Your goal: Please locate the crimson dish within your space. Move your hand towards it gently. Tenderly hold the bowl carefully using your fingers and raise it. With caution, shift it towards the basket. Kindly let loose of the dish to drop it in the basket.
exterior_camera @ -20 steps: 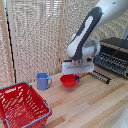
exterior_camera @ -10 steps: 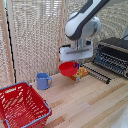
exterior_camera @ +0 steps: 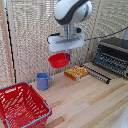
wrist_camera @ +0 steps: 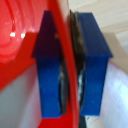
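The crimson dish [exterior_camera: 59, 60] is a small glossy red bowl hanging in the air under my gripper [exterior_camera: 66, 50], well above the wooden table. In the wrist view my blue fingertips [wrist_camera: 92, 65] are shut on the bowl's red rim [wrist_camera: 64, 45], one pad on each side. The basket [exterior_camera: 22, 106] is a large red plastic one with a blue-grey rim, standing at the exterior view's lower left, away from the gripper.
A blue mug [exterior_camera: 43, 81] stands on the table between the bowl and the basket. An orange box [exterior_camera: 76, 73] lies below the gripper to the exterior view's right. A dark toaster oven [exterior_camera: 113, 57] with a wire rack [exterior_camera: 99, 74] stands at the far right. A reed screen [exterior_camera: 30, 40] backs the table.
The gripper has risen with the bowl in it, lifting it clear of the table, and moved a little towards the exterior view's left.
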